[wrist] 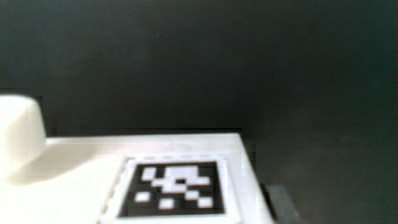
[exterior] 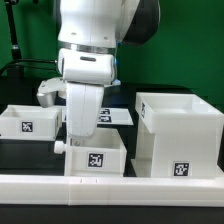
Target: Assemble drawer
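Tool [exterior: 80, 137] low over the middle tray [exterior: 110, 158], beside the casing [exterior: 178, 128]

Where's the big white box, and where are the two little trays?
Big box [exterior: 170, 145]: exterior view, on its front wall.
Near tray [exterior: 95, 160]: exterior view, on its front tag.
Far tray [exterior: 27, 126]: exterior view, on its front tag.
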`<state>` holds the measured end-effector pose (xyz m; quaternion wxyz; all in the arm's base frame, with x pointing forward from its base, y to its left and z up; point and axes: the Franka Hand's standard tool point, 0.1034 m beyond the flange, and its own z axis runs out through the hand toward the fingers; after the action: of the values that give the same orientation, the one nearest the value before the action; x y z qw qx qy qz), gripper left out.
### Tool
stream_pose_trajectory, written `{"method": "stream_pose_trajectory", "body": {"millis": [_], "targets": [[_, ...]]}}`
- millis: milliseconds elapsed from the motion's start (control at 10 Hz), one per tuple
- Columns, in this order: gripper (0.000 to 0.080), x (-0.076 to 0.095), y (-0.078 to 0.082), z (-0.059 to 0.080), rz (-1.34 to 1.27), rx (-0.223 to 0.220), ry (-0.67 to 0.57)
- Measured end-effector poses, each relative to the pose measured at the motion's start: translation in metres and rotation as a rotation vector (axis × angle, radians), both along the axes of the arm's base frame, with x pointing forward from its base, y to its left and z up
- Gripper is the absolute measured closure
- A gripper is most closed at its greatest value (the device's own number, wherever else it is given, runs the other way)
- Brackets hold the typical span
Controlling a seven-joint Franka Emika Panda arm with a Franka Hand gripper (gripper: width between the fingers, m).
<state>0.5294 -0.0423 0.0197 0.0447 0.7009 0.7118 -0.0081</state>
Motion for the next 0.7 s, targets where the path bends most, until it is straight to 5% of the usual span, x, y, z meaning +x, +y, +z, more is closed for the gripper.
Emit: {"method": "stream_pose_trajectory", "body": {"millis": [700], "targets": [[0.0757, 0.0053, 0.0069, -0.0009, -0.046, 0.005, -0.009]]}}
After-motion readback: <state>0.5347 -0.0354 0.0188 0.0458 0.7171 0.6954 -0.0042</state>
